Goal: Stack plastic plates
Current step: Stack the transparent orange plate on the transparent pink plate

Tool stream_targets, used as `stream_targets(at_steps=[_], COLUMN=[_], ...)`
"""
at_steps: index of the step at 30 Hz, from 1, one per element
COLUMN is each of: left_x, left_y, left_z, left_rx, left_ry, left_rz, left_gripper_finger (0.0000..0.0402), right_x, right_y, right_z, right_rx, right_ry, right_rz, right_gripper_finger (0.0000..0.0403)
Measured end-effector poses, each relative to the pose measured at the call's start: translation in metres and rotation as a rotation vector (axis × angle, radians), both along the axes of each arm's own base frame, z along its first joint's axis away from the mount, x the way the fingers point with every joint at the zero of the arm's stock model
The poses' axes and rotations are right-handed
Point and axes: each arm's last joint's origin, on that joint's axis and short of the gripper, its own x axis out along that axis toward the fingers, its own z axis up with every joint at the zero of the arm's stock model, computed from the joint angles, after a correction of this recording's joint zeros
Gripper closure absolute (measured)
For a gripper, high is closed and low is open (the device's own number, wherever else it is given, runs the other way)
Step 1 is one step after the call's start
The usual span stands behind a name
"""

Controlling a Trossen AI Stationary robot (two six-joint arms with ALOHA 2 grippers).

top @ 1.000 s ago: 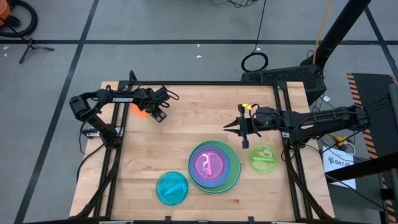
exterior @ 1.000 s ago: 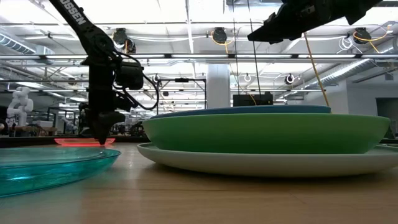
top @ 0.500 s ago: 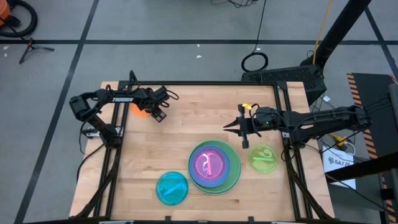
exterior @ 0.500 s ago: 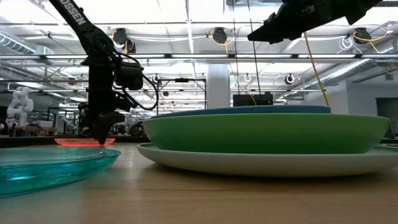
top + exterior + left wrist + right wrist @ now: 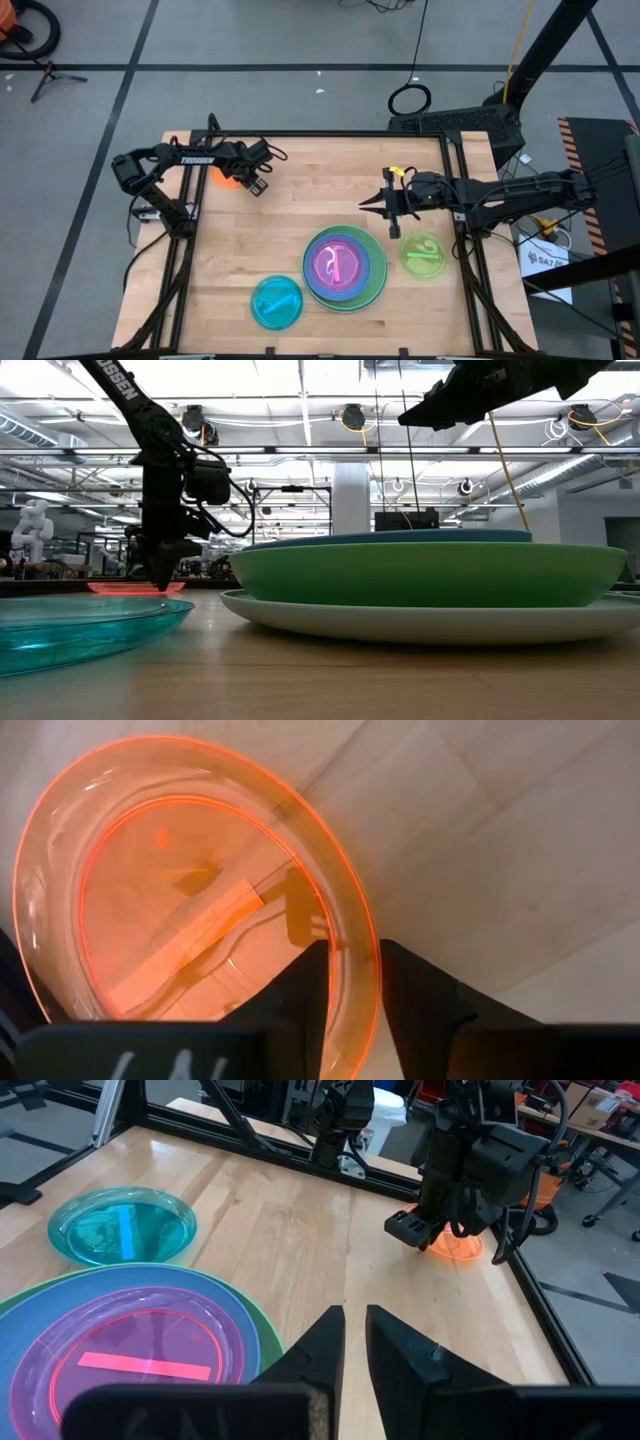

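The orange plate [image 5: 224,178] lies flat on the table near its far left corner. My left gripper [image 5: 258,183] stands over the plate's right edge, pointing down, part open around the rim. Near the table's front stands a stack [image 5: 345,268]: a pale plate at the bottom, then green, then blue, with the pink plate [image 5: 130,1355] on top. The translucent cyan plate [image 5: 277,300] lies to the stack's left and the lime plate [image 5: 423,253] to its right. My right gripper [image 5: 368,207] hangs shut high above the table, beyond the stack. No rust-brown plate shows. My left gripper straddles the orange plate's rim [image 5: 362,955] at the plate's right edge, one finger [image 5: 300,995] inside the plate and the other [image 5: 420,1005] outside it. The fingers come from above, pointing down. The plate lies flat on the table.
Bare wood fills the table's middle [image 5: 310,200] between the orange plate and the stack. A black frame rail [image 5: 330,134] runs along the table's far edge and down both sides. Beyond the table are lab shelves and equipment.
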Motion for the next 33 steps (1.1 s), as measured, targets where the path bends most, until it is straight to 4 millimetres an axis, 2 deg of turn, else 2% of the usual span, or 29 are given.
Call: stream_targets(at_steps=[5,21,33], left_x=[0.001,0.009,0.008], left_y=[-0.002,-0.017,-0.017], left_z=[0.0,0.0,0.0], left_rx=[0.001,0.0,0.003], left_ry=[-0.004,0.025,0.029], left_rz=[0.006,-0.038,-0.037], left_gripper_finger=[0.0316,0.0318,0.0392], right_x=[0.0,0.0,0.0], right_y=[0.0,0.0,0.0], right_z=[0.0,0.0,0.0], right_rx=[0.0,-0.003,-0.003], right_ry=[0.0,0.0,0.0], right_rz=[0.0,0.0,0.0], right_gripper_finger=[0.0365,0.0365,0.0365])
